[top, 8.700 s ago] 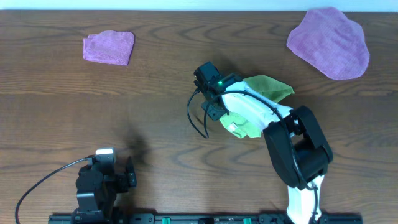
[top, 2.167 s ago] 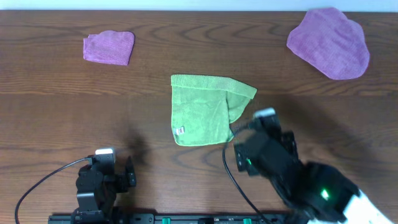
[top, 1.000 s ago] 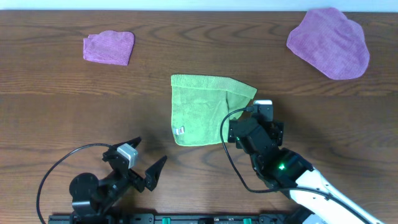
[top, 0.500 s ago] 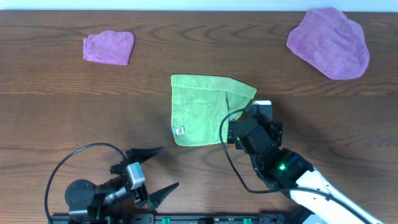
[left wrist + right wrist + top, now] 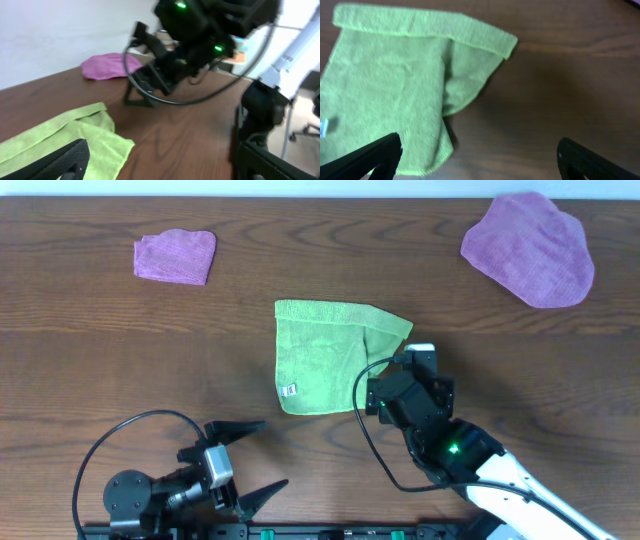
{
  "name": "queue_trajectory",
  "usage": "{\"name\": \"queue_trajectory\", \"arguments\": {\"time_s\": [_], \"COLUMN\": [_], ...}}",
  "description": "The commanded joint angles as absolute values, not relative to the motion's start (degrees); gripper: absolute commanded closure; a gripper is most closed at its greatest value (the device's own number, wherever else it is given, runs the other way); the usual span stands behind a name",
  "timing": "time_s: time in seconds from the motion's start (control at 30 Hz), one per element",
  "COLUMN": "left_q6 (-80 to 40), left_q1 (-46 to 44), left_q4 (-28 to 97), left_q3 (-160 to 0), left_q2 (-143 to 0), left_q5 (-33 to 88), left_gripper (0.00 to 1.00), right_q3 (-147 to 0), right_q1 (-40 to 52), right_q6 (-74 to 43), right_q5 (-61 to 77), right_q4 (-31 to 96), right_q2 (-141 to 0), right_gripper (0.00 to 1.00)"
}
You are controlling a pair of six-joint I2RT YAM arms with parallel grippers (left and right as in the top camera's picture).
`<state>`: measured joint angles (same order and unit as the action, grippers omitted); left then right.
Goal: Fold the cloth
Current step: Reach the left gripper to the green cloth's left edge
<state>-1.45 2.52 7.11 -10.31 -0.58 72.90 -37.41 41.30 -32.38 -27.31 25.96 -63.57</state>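
- Right gripper (image 5: 398, 388) is spread wide and holds nothing; in the wrist view its two dark fingers (image 5: 375, 156) sit far apart at the bottom corners, with part of the cloth and bare table between them.
- From overhead it hangs at the cloth's (image 5: 325, 360) near right corner, overlapping that edge. Whether it touches the fabric I cannot tell.
- Left gripper (image 5: 250, 462) is also wide open and empty, its two pointed fingers (image 5: 235, 428) splayed apart.
- It is toward the near left of the cloth, well apart from it, low by the table's near edge, with a black cable looping out to its left.
- Its wrist view looks across the table at the right arm, with a corner of the cloth (image 5: 65, 135) in the lower left.
- Cloth lies flat on the table (image 5: 100, 360) near its middle, roughly square in outline.
- Its left part is one smooth layer; the right part is doubled and rumpled, with a loose flap curving in under the far right corner (image 5: 510, 46).
- A hemmed band runs along the cloth's far edge.
- White tag (image 5: 290, 390) sits at the cloth's near left corner.
- Small purple cloth (image 5: 176, 256) lies far to the left of the cloth, beyond its far edge and well apart.
- Large purple cloth (image 5: 530, 250) lies far to the right of it, at the table's far edge and also well apart.
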Motion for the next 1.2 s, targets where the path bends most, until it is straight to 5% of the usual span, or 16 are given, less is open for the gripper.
{"name": "queue_trajectory", "arguments": {"time_s": [0.0,0.17,0.3,0.63,1.17], "left_q6": [-13.87,-21.67,-26.52,-25.61,-8.97], "left_q1": [2.59,2.59,2.50,-5.04,-18.09], "left_q4": [9.26,9.21,4.19,-7.88,16.19], "left_q3": [-10.11,-9.56,-9.56,-15.90,-48.66], "left_q2": [-0.25,-1.26,-6.85,-40.95,-79.15], "left_q5": [59.11,43.31,43.07,42.98,27.99], "left_gripper": [0.05,0.05,0.00,0.07,0.09], "right_q3": [-36.99,-37.15,-38.33,-47.70,-51.88], "right_q1": [40.95,40.88,40.88,39.24,32.29], "right_q6": [-31.07,-30.48,-28.53,-24.75,-24.73], "right_q5": [-26.74,-26.76,-26.76,-26.79,-26.74], "right_q4": [26.50,25.39,25.10,32.60,43.00], "right_q2": [-62.78,-62.76,-62.76,-62.76,-55.81], "right_gripper": [0.01,0.01,0.01,0.01,0.01]}}
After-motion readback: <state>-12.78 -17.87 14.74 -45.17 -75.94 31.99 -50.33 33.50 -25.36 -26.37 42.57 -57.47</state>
